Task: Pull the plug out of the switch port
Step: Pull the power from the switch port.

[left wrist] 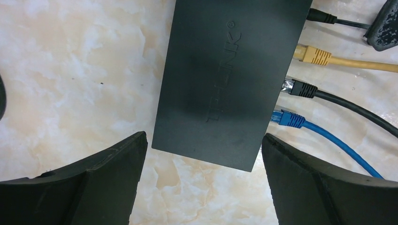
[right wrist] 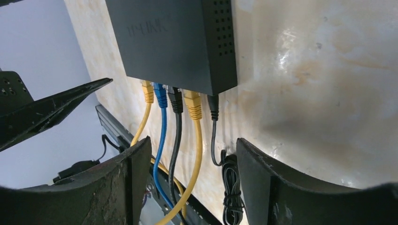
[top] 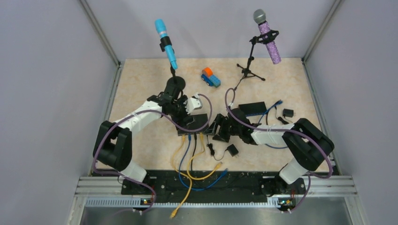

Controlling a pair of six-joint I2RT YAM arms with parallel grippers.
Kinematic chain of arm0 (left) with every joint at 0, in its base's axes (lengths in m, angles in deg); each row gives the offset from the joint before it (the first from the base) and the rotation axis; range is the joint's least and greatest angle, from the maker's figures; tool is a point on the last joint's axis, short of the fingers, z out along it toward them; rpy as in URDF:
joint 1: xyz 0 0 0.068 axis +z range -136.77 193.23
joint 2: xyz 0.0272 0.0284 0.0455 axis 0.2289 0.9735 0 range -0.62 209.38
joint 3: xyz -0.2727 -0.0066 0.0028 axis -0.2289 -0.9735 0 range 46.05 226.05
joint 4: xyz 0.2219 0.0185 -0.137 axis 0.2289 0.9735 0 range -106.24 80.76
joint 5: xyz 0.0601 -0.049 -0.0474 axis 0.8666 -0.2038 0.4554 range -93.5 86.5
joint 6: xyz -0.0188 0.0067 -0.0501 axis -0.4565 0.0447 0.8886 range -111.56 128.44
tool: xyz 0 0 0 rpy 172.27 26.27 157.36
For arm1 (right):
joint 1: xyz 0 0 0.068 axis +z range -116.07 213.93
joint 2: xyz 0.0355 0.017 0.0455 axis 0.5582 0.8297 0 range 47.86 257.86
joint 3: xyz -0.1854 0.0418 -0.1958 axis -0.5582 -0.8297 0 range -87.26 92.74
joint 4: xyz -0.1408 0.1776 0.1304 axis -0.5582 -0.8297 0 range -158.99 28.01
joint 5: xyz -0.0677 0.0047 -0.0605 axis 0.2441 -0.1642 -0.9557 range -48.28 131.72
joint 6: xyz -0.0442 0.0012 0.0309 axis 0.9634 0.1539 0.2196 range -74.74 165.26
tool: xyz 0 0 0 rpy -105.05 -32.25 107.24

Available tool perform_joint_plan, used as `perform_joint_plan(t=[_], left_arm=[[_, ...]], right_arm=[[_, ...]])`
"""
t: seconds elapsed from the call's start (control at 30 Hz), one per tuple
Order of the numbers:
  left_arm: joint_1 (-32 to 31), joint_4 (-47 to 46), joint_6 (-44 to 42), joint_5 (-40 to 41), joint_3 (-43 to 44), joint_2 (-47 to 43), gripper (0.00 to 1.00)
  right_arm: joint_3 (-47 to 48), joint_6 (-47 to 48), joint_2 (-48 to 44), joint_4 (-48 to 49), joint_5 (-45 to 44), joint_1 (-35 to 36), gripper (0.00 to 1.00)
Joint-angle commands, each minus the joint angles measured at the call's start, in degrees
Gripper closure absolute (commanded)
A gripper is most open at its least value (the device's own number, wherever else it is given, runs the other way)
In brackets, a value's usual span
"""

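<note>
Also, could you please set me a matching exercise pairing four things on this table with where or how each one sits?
Things: 1 switch; 2 toy truck; 3 purple microphone; 4 blue cable.
States: A clipped to a tripod stand; B plugged into the switch; C lying flat, logo up; D loose at the back of the table.
Pairs: 1-C; 2-D; 3-A; 4-B.
</note>
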Motion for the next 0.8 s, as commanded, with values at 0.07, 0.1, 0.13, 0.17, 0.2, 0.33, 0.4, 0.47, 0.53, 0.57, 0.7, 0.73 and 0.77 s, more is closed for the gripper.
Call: perform_joint_plan(t=[0.07, 0.1, 0.13, 0.17, 0.2, 0.33, 0.4, 0.47, 0.53, 0.57, 0.7, 0.73, 0.77], left_arm=[[-0.77, -1.02, -1.55, -0.57, -0.75, 2.94, 0.05], [-0.86, -1.06, -1.52, -0.57, -0.99, 3.19, 0.05], [-0.97, -1.43, -1.55, -0.59, -1.39, 3.18, 0.05], [-1.02, -1.82, -1.62, -0.67, -1.87, 3.12, 0.05], [-1.1, -2.22, -1.55, -0.5, -2.25, 3.12, 0.05], [-1.47, -1.72, -1.72, -1.27, -2.92, 2.34, 0.04], [-1.52, -1.35, -2.04, -1.82, -3.48, 1.53, 0.04], [-1.6, -1.49, -2.26, -1.57, -3.89, 1.25, 0.03], [-1.69, -1.86, -2.42, -1.34, -4.07, 2.03, 0.03], [-1.83, -2.06, -2.19, -0.57, -3.94, 2.8, 0.03], [-2.3, -3.88, -0.8, 1.62, -4.12, 5.15, 0.03], [-2.34, -4.63, -0.09, 2.22, -4.14, 5.44, 0.04], [-2.35, -4.78, 0.5, 2.31, -4.03, 5.73, 0.04]], right_arm=[[-2.76, -5.03, 2.91, 9.49, 3.78, -1.73, 0.35], [-2.98, -5.21, 3.11, 9.92, 3.99, -1.77, 0.36], [-3.1, -5.4, 3.34, 10.24, 4.16, -1.88, 0.36], [-3.19, -5.56, 3.51, 10.48, 4.22, -1.86, 0.36], [-3.28, -5.71, 3.62, 10.77, 4.3, -1.88, 0.36], [-3.04, -6.04, 4.52, 11.56, 4.8, -1.88, 0.36], [-2.86, -6.25, 5.15, 11.93, 5.12, -1.86, 0.36], [-2.82, -6.67, 5.69, 12.75, 5.55, -1.87, 0.36], [-2.83, -6.96, 6.06, 13.42, 5.92, -1.88, 0.36], [-2.77, -7.08, 6.34, 13.78, 6.09, -1.88, 0.36], [-2.01, -7.07, 7.42, 14.23, 6.33, -1.87, 0.36], [-1.75, -7.24, 7.81, 14.32, 6.5, -1.88, 0.36], [-1.46, -7.36, 8.24, 14.66, 6.63, -1.92, 0.36]])
